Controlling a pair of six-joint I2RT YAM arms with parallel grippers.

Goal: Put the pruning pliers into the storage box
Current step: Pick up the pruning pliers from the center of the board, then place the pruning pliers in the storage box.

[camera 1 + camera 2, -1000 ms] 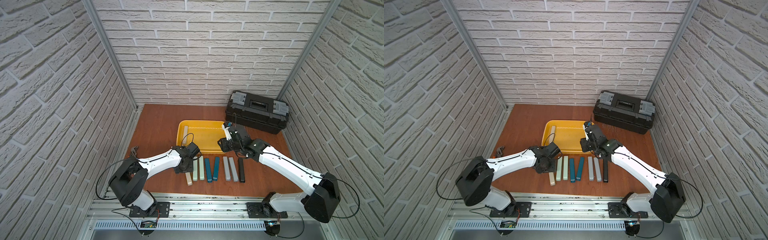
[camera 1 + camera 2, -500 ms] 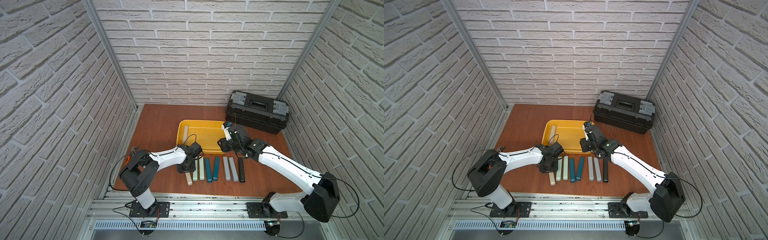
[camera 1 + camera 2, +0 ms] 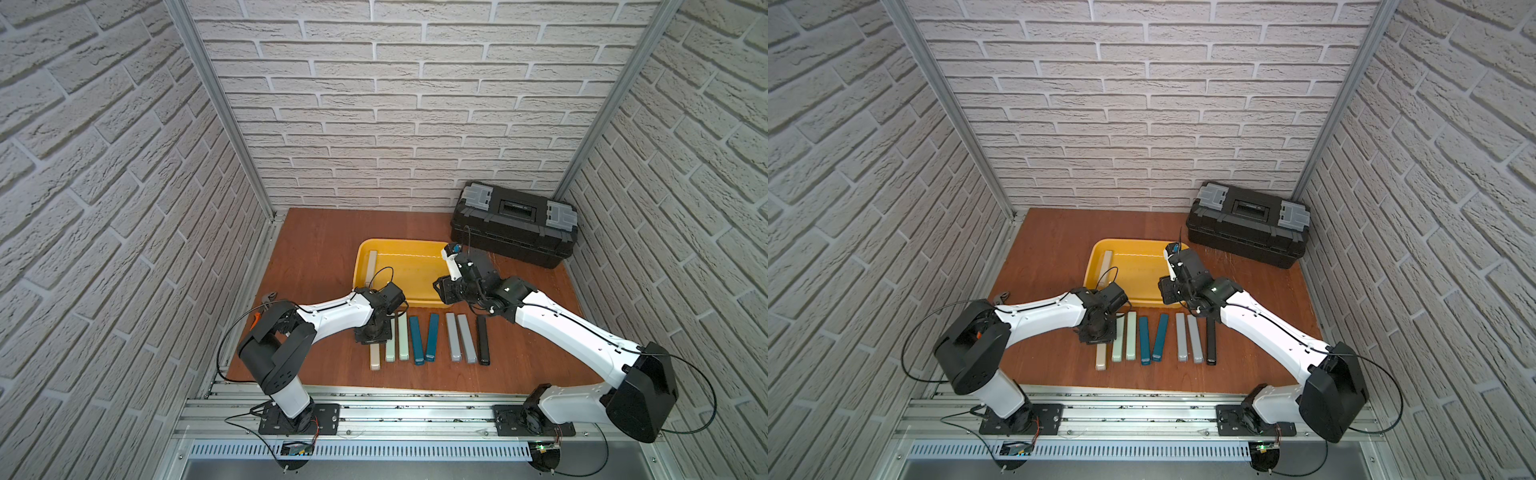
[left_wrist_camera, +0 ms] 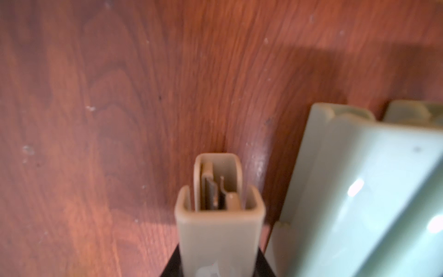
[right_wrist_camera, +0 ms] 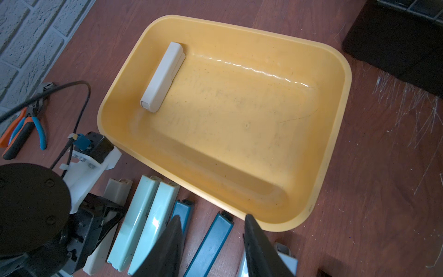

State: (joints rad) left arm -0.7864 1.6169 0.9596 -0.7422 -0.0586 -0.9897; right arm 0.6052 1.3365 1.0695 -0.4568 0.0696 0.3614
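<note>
Coloured bars lie in a row on the wooden table in front of the yellow storage box (image 3: 401, 243). My left gripper (image 3: 373, 332) is shut on the beige bar (image 4: 219, 239) at the row's left end (image 3: 375, 358), which still lies in line with the others. Beside it are two mint green bars (image 3: 397, 340), two teal (image 3: 424, 338), two grey (image 3: 459, 338) and one black (image 3: 482, 338). Another beige bar (image 5: 161, 76) lies inside the box by its left wall. My right gripper (image 5: 213, 239) hangs open and empty over the box's front rim (image 5: 275, 226).
A black toolbox (image 3: 515, 232) with grey latches stands at the back right. Orange-handled pliers (image 5: 21, 129) lie by the left wall. Brick walls close in three sides. The left arm (image 3: 332, 316) reaches low across the table's left half.
My left gripper has closed on the beige bar at the left end of the row, and its arm has swung in closer. The right arm has not moved.
</note>
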